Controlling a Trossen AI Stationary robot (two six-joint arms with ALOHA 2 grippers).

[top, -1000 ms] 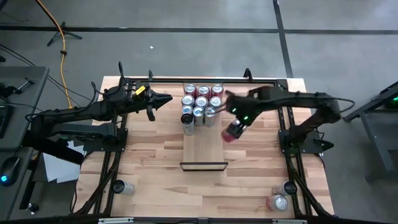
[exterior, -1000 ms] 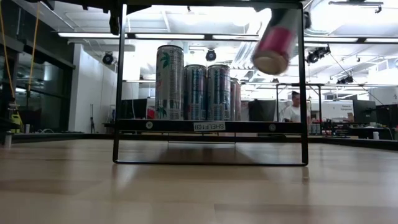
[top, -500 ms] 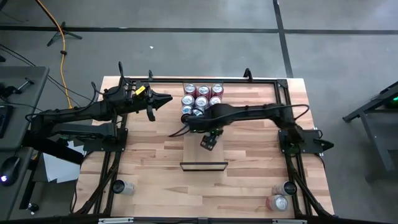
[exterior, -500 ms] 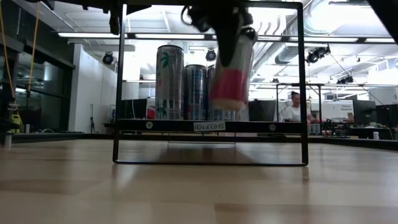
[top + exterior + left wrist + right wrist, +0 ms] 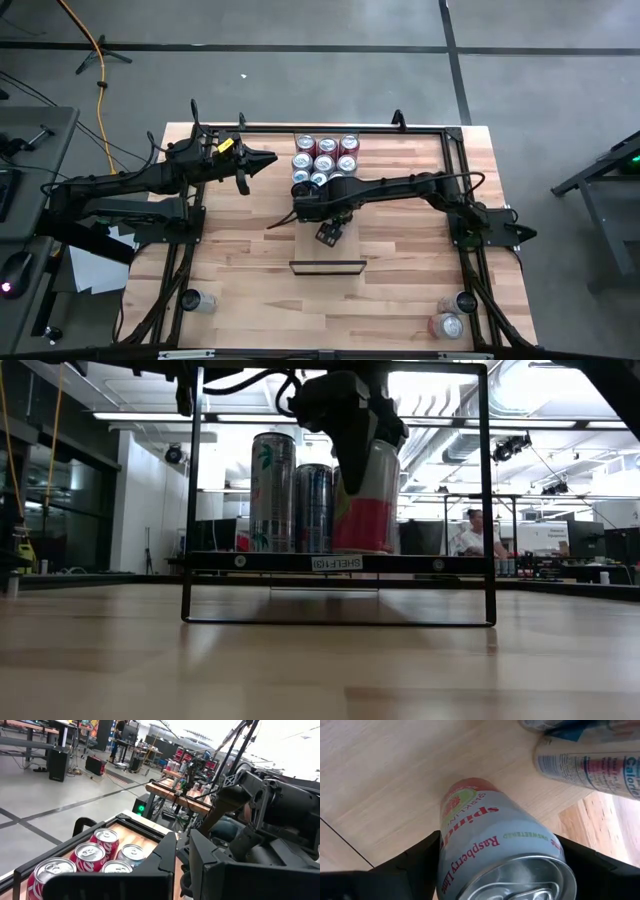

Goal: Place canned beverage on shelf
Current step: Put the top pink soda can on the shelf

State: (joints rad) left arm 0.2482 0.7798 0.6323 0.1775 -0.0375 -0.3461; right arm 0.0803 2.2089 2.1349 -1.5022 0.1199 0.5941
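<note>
Right now my right end effector (image 5: 362,455) is gripping the Spindrift raspberry lime can (image 5: 495,845), its two dark fingers (image 5: 400,870) pressing opposite sides of the upper wall, just under the rim. In the low view the can (image 5: 364,500) is hanging nearly upright over the shelf (image 5: 328,245), its base level with the shelf's front bar or just touching the board; I cannot tell which. It is sitting at the front of the light wood panel, just beside the tall cans (image 5: 273,490) already standing there.

I am judging the can as a thin aluminium cylinder: stiff while sealed, smooth and a bit slippery, easy to dent if I squeeze hard. The tab looks unopened, so it is probably full and moderately heavy. A hold across the middle of the wall would be giving less swing than this high grip, and the narrow base is going to tip readily if released off vertical.

Further out, a block of red cola cans (image 5: 325,157) is filling the back of the shelf. My left end effector (image 5: 262,160) is waiting over the desk (image 5: 230,250) to the left, well apart, its fingers nearly together on nothing.
</note>
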